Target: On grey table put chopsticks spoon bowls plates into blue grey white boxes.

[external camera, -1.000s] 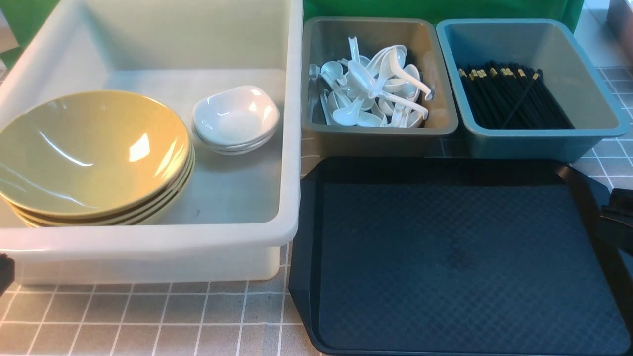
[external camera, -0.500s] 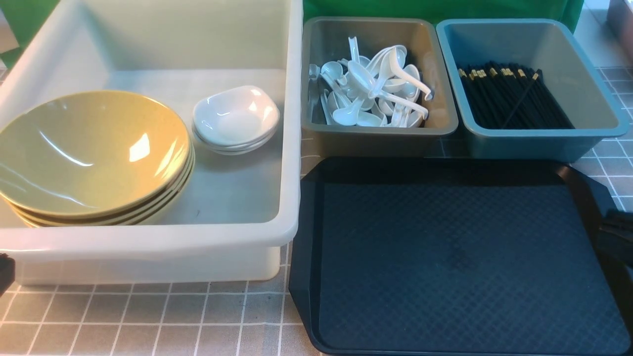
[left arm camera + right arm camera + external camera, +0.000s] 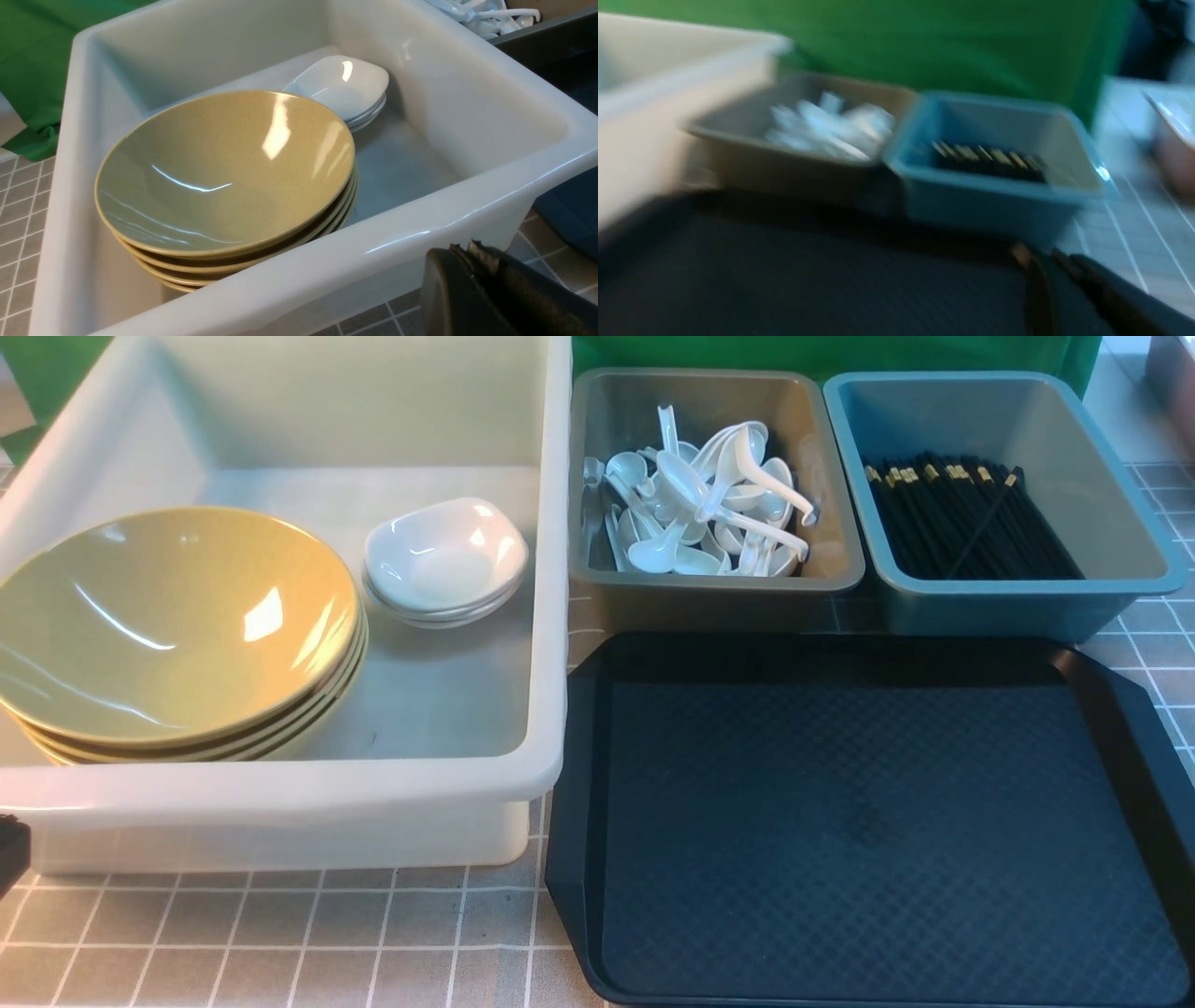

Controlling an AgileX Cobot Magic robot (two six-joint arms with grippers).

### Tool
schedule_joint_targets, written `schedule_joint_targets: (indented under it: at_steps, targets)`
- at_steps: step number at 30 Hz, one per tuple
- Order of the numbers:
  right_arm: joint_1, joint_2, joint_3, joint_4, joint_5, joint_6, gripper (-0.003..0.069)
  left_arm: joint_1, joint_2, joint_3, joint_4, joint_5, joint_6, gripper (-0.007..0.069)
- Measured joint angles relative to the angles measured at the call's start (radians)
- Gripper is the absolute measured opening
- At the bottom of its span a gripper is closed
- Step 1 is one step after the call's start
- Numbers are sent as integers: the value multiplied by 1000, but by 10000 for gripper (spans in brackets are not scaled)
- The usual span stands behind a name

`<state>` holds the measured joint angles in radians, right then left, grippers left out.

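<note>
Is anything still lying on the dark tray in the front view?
No. The dark tray shows only its bare textured surface, while the spoons sit in the grey bin behind it.

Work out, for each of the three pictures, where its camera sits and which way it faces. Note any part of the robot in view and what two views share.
Front view: between the arms, facing forward and down over the white tub, grey bin, blue bin and dark tray.
Left wrist view: beside the tub, facing the yellow bowls; left gripper shows, shut.
Right wrist view: low over the tray, facing the bins, blurred; right gripper shows.
Shared: front and left wrist views both show the white plates.
</note>
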<state>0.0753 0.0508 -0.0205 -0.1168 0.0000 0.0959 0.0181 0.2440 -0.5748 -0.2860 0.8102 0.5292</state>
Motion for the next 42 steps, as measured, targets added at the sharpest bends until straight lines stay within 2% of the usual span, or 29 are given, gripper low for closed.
schedule_joint_targets:
  at_steps: [1,3,13,42]
  targets:
    - [-45,-38,40,0,19,11,-1,0,0,0,-1,0,0,-10]
    - [-70,-55,45,0,58,25,-1,0,0,1,-1,-1,0,-10]
    - [-77,-60,31,-7,242,46,-1,0,0,2,-2,0,0,-8]
    - [-77,-60,29,-7,251,43,6,0,0,8,-18,-2,-1,-8]
